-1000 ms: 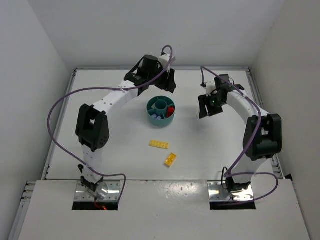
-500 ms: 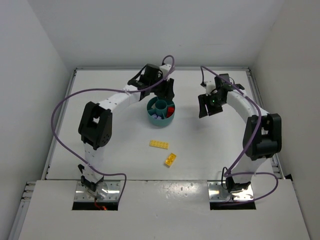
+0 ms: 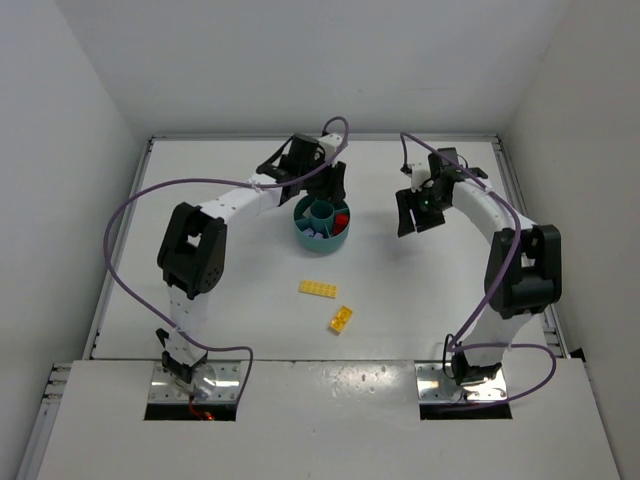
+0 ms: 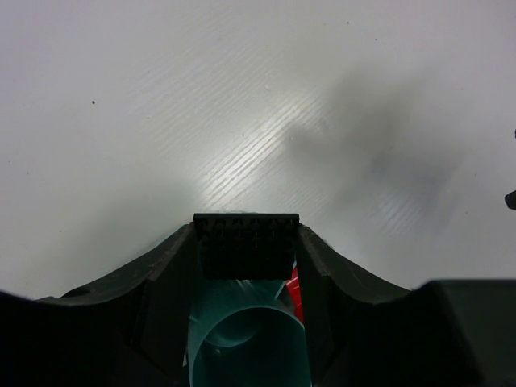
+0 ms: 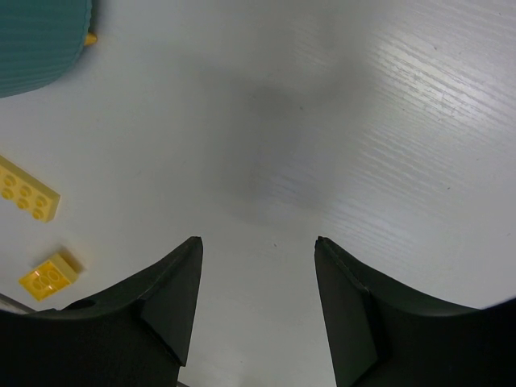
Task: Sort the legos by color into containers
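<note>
The round teal dish (image 3: 322, 238) stands mid-table; red pieces (image 3: 342, 215) and purple and pale pieces (image 3: 314, 232) lie in its ring sections. My left gripper (image 3: 327, 187) hangs over the dish's far rim, shut on a small dark studded brick (image 4: 246, 246) whose colour I cannot tell. Right under it are the dish's central cup (image 4: 250, 343) and a red piece (image 4: 293, 286). A long yellow brick (image 3: 318, 288) and a small yellow brick (image 3: 341, 319) lie on the table in front of the dish. My right gripper (image 3: 411, 213) is open and empty, to the right of the dish.
The right wrist view shows the dish's ribbed wall (image 5: 40, 32) at top left, a tiny yellow bit (image 5: 90, 38) beside it, the long yellow brick (image 5: 24, 189) and the small one (image 5: 50, 274) at left. White walls enclose the table on three sides.
My left gripper has come down over the dish's far rim, still shut on the dark brick. The right arm and the yellow bricks have not moved.
</note>
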`<action>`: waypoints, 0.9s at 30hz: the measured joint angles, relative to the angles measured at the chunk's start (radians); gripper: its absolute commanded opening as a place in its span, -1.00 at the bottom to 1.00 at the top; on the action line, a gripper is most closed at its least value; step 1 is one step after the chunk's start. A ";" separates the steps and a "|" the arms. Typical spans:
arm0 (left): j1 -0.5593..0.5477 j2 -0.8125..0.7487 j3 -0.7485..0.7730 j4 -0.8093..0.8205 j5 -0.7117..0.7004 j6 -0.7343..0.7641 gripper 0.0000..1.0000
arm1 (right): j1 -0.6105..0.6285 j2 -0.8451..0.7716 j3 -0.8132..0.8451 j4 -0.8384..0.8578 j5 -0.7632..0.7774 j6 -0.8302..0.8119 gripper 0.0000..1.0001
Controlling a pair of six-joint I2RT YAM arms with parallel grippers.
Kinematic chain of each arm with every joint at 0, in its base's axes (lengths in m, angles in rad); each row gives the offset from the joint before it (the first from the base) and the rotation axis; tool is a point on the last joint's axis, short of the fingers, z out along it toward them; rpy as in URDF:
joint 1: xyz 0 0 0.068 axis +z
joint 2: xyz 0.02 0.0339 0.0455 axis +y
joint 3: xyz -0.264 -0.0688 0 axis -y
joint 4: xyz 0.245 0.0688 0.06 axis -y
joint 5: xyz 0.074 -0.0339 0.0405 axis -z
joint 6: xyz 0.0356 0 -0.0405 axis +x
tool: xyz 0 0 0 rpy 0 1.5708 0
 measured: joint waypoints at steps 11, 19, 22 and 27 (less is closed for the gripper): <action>0.000 0.000 -0.032 0.012 -0.053 0.001 0.24 | 0.000 0.008 0.003 -0.001 0.000 0.000 0.17; 0.000 -0.001 -0.050 0.024 -0.069 0.004 0.34 | 0.000 0.007 0.003 -0.001 -0.011 0.000 0.17; 0.005 -0.022 -0.066 0.034 -0.064 0.007 0.34 | 0.002 -0.003 -0.001 0.000 -0.037 -0.007 0.17; 0.037 -0.138 -0.085 0.052 -0.042 0.002 0.36 | 0.014 -0.092 -0.066 0.001 -0.137 -0.053 0.17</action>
